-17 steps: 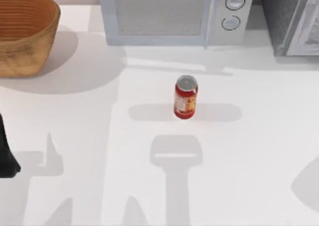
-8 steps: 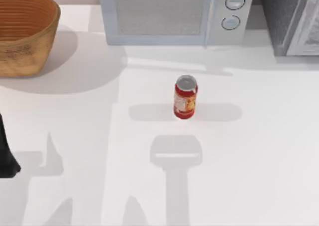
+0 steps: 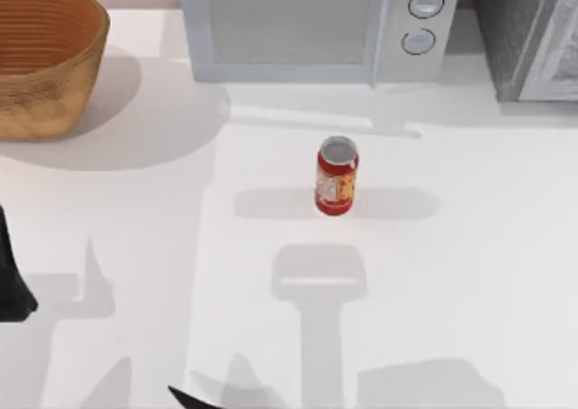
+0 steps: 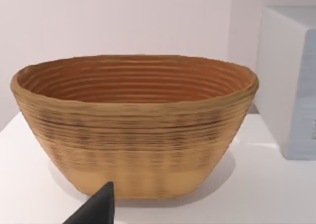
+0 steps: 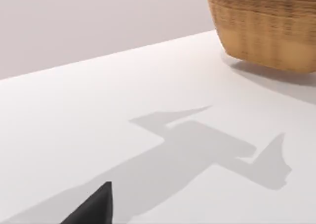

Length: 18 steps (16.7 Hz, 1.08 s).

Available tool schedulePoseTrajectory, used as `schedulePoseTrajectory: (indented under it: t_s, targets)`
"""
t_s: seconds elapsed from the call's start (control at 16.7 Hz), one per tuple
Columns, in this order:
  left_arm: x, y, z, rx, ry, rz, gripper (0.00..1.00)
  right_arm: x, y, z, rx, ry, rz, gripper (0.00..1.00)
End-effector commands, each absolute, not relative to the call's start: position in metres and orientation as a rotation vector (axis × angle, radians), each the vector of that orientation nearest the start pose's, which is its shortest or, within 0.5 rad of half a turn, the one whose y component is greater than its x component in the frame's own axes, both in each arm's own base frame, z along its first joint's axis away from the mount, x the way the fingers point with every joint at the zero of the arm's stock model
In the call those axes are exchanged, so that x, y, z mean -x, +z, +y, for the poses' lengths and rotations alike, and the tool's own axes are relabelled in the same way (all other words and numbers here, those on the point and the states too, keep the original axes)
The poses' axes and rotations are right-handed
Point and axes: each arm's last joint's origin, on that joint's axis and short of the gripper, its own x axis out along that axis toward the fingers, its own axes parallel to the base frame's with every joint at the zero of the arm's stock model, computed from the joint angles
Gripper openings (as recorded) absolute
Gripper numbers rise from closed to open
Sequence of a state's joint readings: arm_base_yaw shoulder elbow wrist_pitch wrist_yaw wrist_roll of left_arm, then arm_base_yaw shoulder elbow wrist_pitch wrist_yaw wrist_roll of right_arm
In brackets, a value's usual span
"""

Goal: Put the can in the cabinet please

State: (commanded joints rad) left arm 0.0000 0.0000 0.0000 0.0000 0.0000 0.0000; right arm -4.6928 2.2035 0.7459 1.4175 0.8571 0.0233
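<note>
One new dark tip at the top view's bottom edge, plus a fresh shadow: right end effector (image 3: 194, 399) just entering, fingers' state unreadable. Left arm parked at left edge. Can (image 3: 337, 176) upright mid-table (image 3: 470, 246), untouched; cabinet (image 3: 528, 34) far right. Approach starting.

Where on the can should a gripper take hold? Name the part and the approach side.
Grip the can around its red mid-body, coming in level from the near side. It stands upright and alone on the table, its round sides free all around, while the microwave stands behind it.
</note>
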Motion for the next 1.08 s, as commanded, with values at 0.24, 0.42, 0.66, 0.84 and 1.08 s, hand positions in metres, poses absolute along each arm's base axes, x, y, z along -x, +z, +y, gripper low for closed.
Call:
schedulePoseTrajectory:
  t_s: [0.24,0.42,0.66,0.84,1.08]
  targets:
    - [-0.106,0.160,-0.001,0.000,0.000,0.000,1.00,-0.139,0.040,0.338,0.005,0.342,0.002,1.00]
    - [-0.106,0.160,-0.001,0.000,0.000,0.000,1.00,-0.199,0.022,0.308,0.000,0.126,-0.003,1.00]
    - [-0.106,0.160,-0.001,0.000,0.000,0.000,1.00,-0.233,0.011,0.284,-0.002,-0.010,-0.006,1.00]
    - [-0.106,0.160,-0.001,0.000,0.000,0.000,1.00,-0.233,0.011,0.284,-0.002,-0.010,-0.006,1.00]
    - [-0.106,0.160,-0.001,0.000,0.000,0.000,1.00,-0.233,0.011,0.284,0.000,-0.008,-0.005,1.00]
